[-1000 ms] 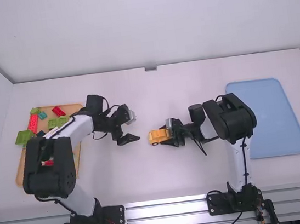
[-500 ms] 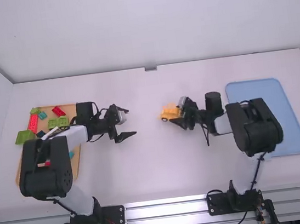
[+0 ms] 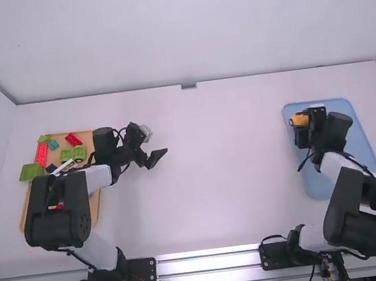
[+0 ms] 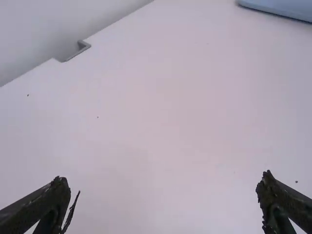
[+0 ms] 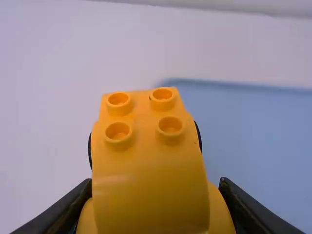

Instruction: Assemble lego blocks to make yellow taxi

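Yellow taxi (image 5: 146, 161) sits clasped between the right tool's (image 3: 302, 126) fingers (image 5: 246, 204).

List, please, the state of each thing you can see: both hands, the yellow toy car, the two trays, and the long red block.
Left hand: open, holding nothing
Right hand: closed on the car
Yellow toy car: gripped, studs up
Blue tray: flat on table, partly hidden by right arm
Tan tray: holding loose blocks
Long red block: loose, in tan tray

yellow taxi (image 5: 148, 192), four round studs (image 5: 118, 100) showing, dark wheels (image 5: 199, 136) peeking out either side, held over blue tray (image 3: 317, 184)
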Motion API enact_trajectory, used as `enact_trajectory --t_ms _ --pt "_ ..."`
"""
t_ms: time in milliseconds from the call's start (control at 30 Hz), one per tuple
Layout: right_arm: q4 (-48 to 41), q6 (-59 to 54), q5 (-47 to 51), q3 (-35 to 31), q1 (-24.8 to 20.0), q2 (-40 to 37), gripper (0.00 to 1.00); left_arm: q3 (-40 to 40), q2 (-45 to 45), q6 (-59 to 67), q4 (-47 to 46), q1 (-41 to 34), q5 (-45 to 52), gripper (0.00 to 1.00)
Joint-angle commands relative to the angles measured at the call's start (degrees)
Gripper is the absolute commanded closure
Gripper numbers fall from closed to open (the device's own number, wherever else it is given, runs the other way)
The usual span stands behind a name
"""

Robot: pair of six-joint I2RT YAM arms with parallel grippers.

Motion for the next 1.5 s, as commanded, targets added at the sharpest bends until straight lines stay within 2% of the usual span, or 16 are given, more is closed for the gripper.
enact_trajectory --t_ms 0,67,233,333,400,600,667,733,1000,1133,1267,1467 --pt "-0.3 2.8 4.2 -1.2 -3.9 -0.1 0.47 -0.2 -0.4 -2.9 0.1 -0.2 -1.2 0.01" --pt "-0.5 3.3 4.2 -1.3 -6.2 1.0 0.47 0.5 -0.4 -8.4 0.1 -0.4 -5.7 0.01" --pt "-0.7 4.1 4.5 -1.3 -7.7 5.1 0.47 1.9 -0.4 -16.5 -1.9 -0.3 -16.2 0.01" --pt "-0.7 4.1 5.2 -1.3 -7.6 7.3 0.45 2.4 -0.4 -16.5 -3.2 -0.3 -16.7 0.01" --pt "-0.9 4.1 6.6 -1.3 -7.6 8.1 0.37 2.4 -0.4 -16.5 -3.2 -0.4 -16.7 0.01" --pt "-1.2 4.1 8.9 -1.3 -7.2 8.0 0.28 2.4 -0.4 -18.4 -3.3 -0.4 -18.2 0.01" --pt "-1.5 4.1 8.9 -1.3 -6.8 8.0 0.19 2.4 -0.4 -25.7 -3.2 -0.4 -23.6 0.01" --pt "-1.6 4.1 9.0 -1.3 -6.5 8.0 0.01 2.4 -0.4 -28.5 -3.4 -0.4 -26.3 0.01" --pt "-5.3 4.9 9.9 -1.2 -5.1 4.2 0.01 3.9 -0.4 -28.6 -5.9 -3.3 -29.7 0.01" --pt "-12.7 7.0 13.9 0.8 -3.1 -1.4 0.01 8.4 -0.4 -28.6 -14.5 -8.5 -40.8 0.01" --pt "-19.0 7.1 13.6 2.4 -0.8 -6.3 0.01 12.4 -0.4 -28.6 -20.4 -13.0 -46.6 0.01" --pt "-21.4 9.2 13.6 2.5 3.3 -11.8 0.01 15.9 -0.4 -29.4 -23.2 -16.9 -46.5 0.01"
